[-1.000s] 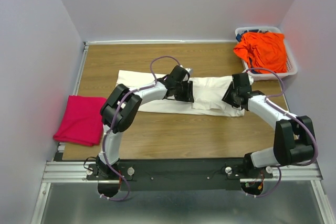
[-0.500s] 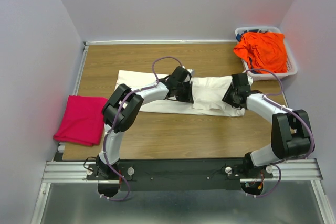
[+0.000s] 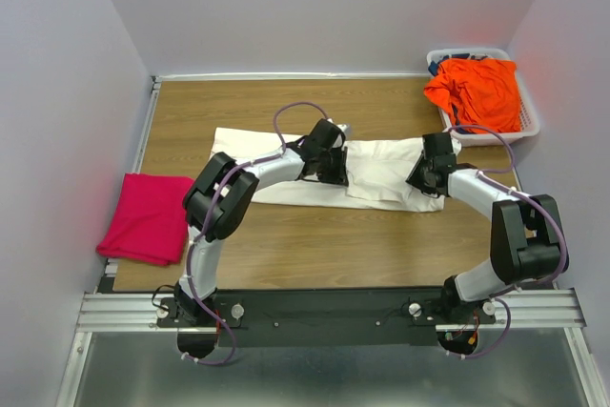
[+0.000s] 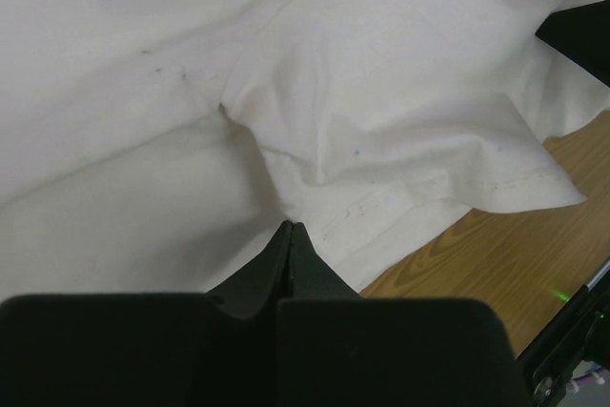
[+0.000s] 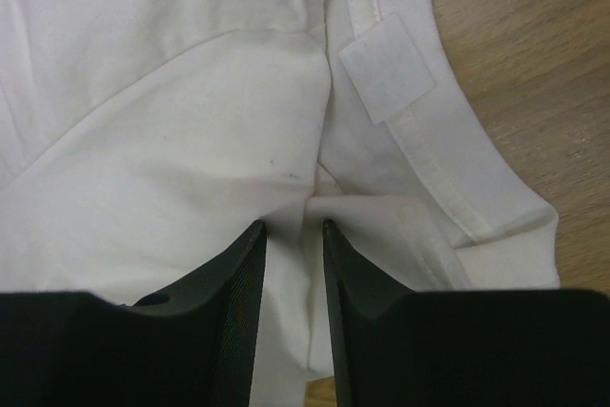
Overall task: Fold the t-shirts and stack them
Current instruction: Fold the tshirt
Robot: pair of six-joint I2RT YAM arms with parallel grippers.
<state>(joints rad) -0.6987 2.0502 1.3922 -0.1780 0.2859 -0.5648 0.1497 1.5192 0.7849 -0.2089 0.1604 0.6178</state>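
The cream-white t-shirt (image 3: 381, 161) lies spread across the middle of the wooden table. My left gripper (image 3: 335, 171) presses on its centre. In the left wrist view the left gripper (image 4: 289, 226) is shut, pinching a crease of the white cloth (image 4: 381, 64). My right gripper (image 3: 420, 178) is down on the shirt's right end near the collar. Its jaws (image 5: 294, 228) stand a little apart with a ridge of white cloth (image 5: 172, 111) between them. A folded magenta-pink t-shirt (image 3: 148, 218) rests at the table's left edge. The orange t-shirt (image 3: 477, 91) is heaped in the basket.
The white lattice basket (image 3: 530, 123) sits at the back right corner against the wall. A sewn neck label (image 5: 388, 66) shows on the collar just ahead of the right gripper. Bare wood (image 3: 362, 245) lies between the shirt and the arm bases.
The left gripper has closed onto the white cloth. The right gripper's jaws have narrowed around a cloth ridge. Both arms stay nearly in place.
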